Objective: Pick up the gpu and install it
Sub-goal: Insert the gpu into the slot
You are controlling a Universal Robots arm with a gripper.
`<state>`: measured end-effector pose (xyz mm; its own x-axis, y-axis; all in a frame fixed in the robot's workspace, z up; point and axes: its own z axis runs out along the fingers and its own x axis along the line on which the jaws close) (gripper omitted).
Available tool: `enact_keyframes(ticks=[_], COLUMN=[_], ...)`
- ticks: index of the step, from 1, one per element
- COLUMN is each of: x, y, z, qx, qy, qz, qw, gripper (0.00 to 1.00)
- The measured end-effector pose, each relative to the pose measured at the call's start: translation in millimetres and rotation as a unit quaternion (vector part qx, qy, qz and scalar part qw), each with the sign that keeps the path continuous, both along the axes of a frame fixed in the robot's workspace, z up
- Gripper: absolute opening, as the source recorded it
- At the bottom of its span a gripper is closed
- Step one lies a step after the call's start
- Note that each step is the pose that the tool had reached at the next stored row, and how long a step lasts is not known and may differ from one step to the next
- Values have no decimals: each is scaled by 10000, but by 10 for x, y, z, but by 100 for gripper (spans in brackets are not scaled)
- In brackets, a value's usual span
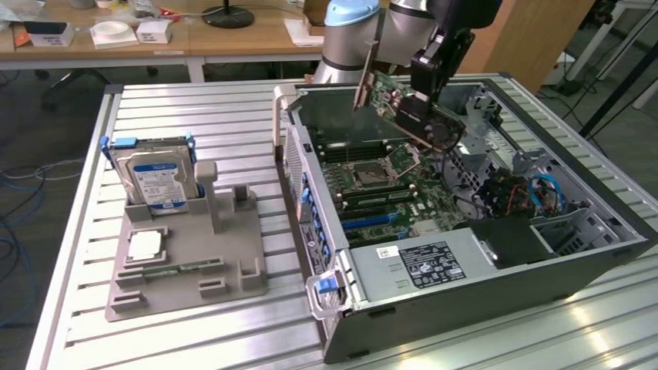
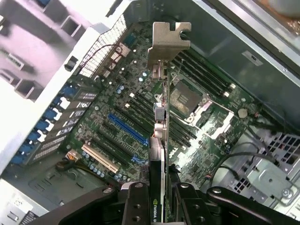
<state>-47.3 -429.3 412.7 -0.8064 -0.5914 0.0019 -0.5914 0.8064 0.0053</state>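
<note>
The gpu (image 1: pixel 389 99), a green card with a black fan and a silver end bracket, hangs tilted above the open computer case (image 1: pixel 575 266). My gripper (image 1: pixel 424 99) is shut on it from above. In the wrist view the gpu (image 2: pixel 161 140) appears edge-on, its metal bracket (image 2: pixel 167 41) at the far end, clamped between my black fingers (image 2: pixel 136 204) of the gripper (image 2: pixel 161 208). Below it lies the motherboard (image 2: pixel 108 126) with a blue slot (image 2: pixel 128 128), black slots and the CPU socket (image 2: pixel 185 99). The card floats clear of the board.
A grey parts holder (image 1: pixel 190 266) on the slatted table (image 1: pixel 206 108) carries a silver hard drive (image 1: pixel 154 181), a processor chip (image 1: pixel 144 245) and a green memory stick (image 1: pixel 177 270). Inside the case sit a power supply (image 1: pixel 424 262) and cable bundles (image 1: pixel 525 193).
</note>
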Motion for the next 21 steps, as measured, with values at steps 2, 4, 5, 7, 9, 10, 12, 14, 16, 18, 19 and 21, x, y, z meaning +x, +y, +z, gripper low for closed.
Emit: enact_keyframes(ticks=[2, 4, 5, 7, 9, 10, 12, 14, 16, 18, 19, 21], x=[0, 0, 0, 0, 0, 0, 0, 0, 0, 0, 0, 0], y=[0, 0, 0, 0, 0, 0, 0, 0, 0, 0, 0, 0], z=[-2, -3, -4, -5, -7, -7, -9, -10, -11, -13, -13, -15], qx=[0, 0, 0, 0, 0, 0, 0, 0, 0, 0, 0, 0], qy=[0, 0, 0, 0, 0, 0, 0, 0, 0, 0, 0, 0], qz=[161, 331, 409, 563, 715, 794, 946, 1093, 1244, 1397, 1470, 1616], qw=[9999, 9995, 9992, 9984, 9974, 9968, 9955, 9940, 9922, 9902, 9891, 9869], gripper=[26, 26, 26, 26, 26, 26, 26, 26, 26, 26, 26, 26])
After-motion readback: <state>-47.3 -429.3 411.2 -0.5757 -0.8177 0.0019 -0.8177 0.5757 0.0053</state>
